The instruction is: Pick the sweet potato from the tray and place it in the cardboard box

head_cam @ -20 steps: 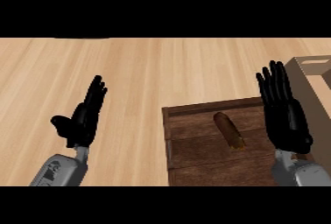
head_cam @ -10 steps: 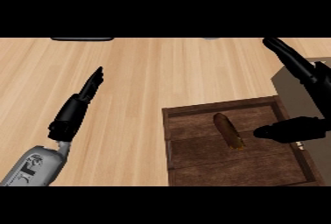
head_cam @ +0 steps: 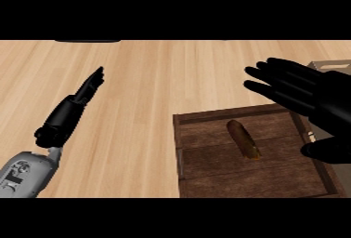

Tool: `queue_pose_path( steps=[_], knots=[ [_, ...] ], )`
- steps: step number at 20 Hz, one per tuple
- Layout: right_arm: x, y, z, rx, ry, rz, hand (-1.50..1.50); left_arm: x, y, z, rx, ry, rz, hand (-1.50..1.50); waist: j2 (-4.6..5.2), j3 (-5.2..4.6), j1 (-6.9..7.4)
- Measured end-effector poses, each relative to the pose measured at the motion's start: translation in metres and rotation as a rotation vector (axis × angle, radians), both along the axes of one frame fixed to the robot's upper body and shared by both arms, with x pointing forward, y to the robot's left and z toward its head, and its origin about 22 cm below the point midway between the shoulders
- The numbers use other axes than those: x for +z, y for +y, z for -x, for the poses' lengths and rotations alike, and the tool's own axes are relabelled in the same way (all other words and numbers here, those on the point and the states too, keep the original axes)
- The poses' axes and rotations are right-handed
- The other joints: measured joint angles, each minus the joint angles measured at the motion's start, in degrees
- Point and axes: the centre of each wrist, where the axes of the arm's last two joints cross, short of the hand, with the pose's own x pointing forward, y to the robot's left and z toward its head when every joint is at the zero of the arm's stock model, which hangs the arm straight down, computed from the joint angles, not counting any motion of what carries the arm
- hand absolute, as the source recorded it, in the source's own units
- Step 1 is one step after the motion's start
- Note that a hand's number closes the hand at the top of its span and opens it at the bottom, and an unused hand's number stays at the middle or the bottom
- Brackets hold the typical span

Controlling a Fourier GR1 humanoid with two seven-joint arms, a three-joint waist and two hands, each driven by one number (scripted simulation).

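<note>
A brown sweet potato (head_cam: 243, 139) lies lengthwise in the middle of a dark wooden tray (head_cam: 205, 163) at the lower right. My right hand (head_cam: 316, 97) hovers open over the tray's far right corner, fingers spread and pointing left, thumb low by the tray's right rim. It is apart from the sweet potato. A corner of the cardboard box (head_cam: 330, 66) peeks out at the right edge, mostly hidden behind that hand. My left hand (head_cam: 72, 111) is open at the left, seen edge-on with straight fingers pointing up and away.
The light wooden counter (head_cam: 158, 83) spreads to the left and beyond the tray. A dark object (head_cam: 87, 41) shows at the top edge, upper left.
My right hand has swung in from the right and lowered over the tray's far right corner, fingers now pointing left. My left hand turned edge-on and shifted slightly left.
</note>
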Motion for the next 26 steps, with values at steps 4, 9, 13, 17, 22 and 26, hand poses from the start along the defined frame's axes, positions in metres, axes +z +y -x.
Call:
queue_pose_path(
  steps=[4,9,13,17,22,26],
  knots=[
    [-0.003,0.021,0.012,-0.03,0.014,0.241,-1.5,-0.005,0.006,0.005,-0.004,0.004,-0.005,0.0,0.0,-0.06,0.34],
    [-0.019,0.057,0.035,-0.045,0.038,0.473,-1.5,0.005,0.009,0.002,-0.012,0.0,-0.003,0.0,-0.07,-0.04,0.19],
    [-0.036,0.089,0.05,-0.084,0.013,0.608,-1.5,0.008,0.011,0.001,-0.009,0.004,-0.003,0.0,-0.07,-0.03,0.04],
    [-0.056,0.117,0.06,-0.125,0.012,0.685,-1.5,0.003,0.005,-0.001,-0.003,0.002,-0.004,0.0,-0.01,0.03,-0.37],
    [-0.081,0.145,0.07,-0.187,0.027,0.715,-1.5,0.007,0.012,0.002,0.003,0.002,0.0,0.0,0.0,0.07,-0.52],
    [-0.099,0.156,0.074,-0.221,0.057,0.739,-1.5,0.0,0.011,0.008,0.001,0.001,0.001,0.0,0.05,0.11,-0.59]
  ],
)
